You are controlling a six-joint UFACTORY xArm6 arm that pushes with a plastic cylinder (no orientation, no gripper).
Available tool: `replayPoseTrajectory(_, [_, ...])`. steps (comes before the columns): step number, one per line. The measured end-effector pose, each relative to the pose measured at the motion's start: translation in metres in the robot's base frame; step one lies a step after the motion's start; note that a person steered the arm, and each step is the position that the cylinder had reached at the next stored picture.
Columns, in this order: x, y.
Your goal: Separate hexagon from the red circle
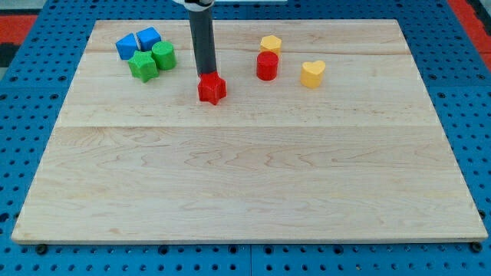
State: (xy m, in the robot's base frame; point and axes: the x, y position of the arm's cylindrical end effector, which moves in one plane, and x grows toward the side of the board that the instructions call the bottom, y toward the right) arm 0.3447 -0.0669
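Note:
A yellow hexagon [271, 44] sits near the view's top, right of centre, touching or almost touching the red circle [267, 66] just below it. My tip [206, 74] is at the end of the dark rod, about 80 pixels left of the red circle, at the upper edge of a red star [212, 90], which hides whether they touch.
A yellow heart [312, 73] lies right of the red circle. At the top left is a cluster: a blue triangular block [126, 46], a blue cube [148, 37], a green star [143, 66] and a green circle [163, 55]. The wooden board [245, 176] sits on a blue pegboard.

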Motion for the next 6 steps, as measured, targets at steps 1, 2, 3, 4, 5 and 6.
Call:
replayPoseTrajectory(1, [0.012,0.007])
replayPoseTrajectory(2, [-0.022,0.031])
replayPoseTrajectory(3, [-0.042,0.054])
replayPoseTrajectory(4, [-0.076,0.088])
replayPoseTrajectory(5, [-0.105,0.091])
replayPoseTrajectory(6, [-0.136,0.103])
